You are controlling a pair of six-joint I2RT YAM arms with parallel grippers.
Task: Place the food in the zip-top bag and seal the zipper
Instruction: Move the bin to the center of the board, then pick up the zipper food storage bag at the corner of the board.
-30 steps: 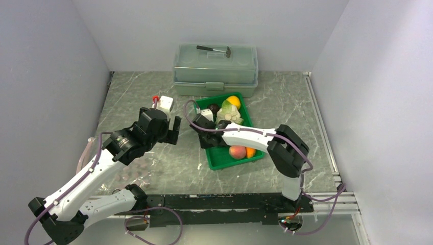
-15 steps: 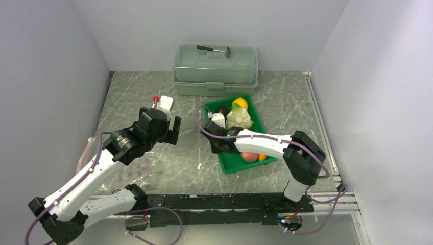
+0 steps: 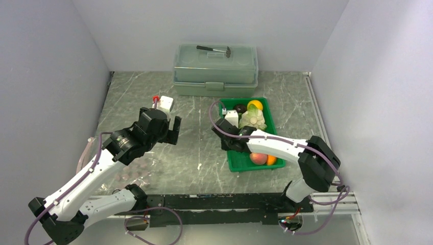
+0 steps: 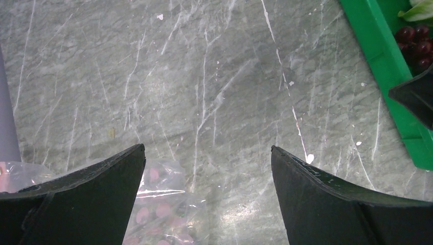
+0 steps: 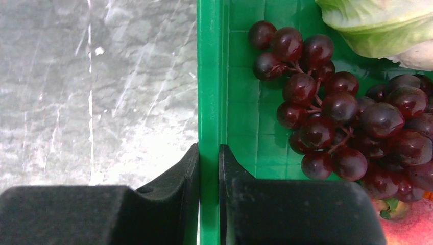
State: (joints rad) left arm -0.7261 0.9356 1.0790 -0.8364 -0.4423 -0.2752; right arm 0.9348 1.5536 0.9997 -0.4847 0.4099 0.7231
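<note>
Bag: zip-top bag (image 4: 155, 204) flat on the marble table (image 4: 214, 76), near-left, under L fingers.
L gripper (image 4: 207, 149): spread wide, nothing btwn, above table.
R gripper (image 5: 209, 151): clenched on green tray (image 5: 209, 61) left wall.
Food: grapes (image 5: 332, 109), cauliflower (image 5: 378, 25), peach (image 3: 258, 158) all in tray.
Far: toolbox (image 3: 215, 69), hammer (image 3: 214, 49) on lid.
</note>
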